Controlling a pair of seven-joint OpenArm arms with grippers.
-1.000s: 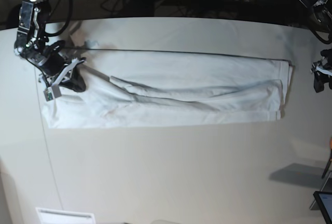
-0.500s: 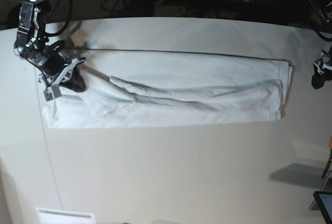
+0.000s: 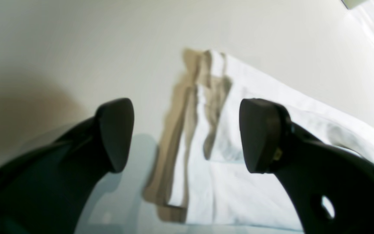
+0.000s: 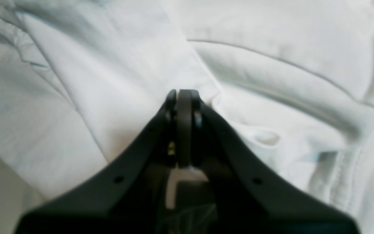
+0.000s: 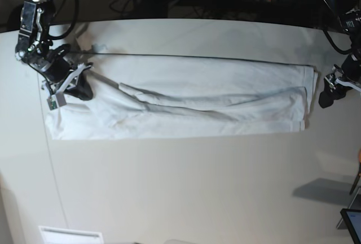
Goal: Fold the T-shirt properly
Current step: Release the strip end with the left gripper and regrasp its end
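While I watched from the base view, the T-shirt (image 5: 186, 100) lay folded into a long band across the worktop (image 5: 186, 187), running from nine o'clock to three o'clock, with a raised crease running along its middle. My right hand (image 5: 79, 88) sat at the nine o'clock end of the band, down on the cloth. In the right wrist view its fingers (image 4: 184, 126) were pressed fully together, tips against the wrinkled white fabric (image 4: 109, 74); a small fold bunched just beside the tips, but I could not tell whether any cloth was pinched between them. A hemmed edge showed at four o'clock in that view.

My left hand (image 5: 328, 96) hung at the three o'clock end, just beside the shirt's short edge and apart from it. Its wrist view showed the two dark fingers (image 3: 115, 130) spread wide with nothing between them, the layered end of the shirt (image 3: 226, 169) and bare worktop (image 3: 76, 48) visible through the gap. That picture was blurred, so the stacked edges read only as pale and tan stripes.
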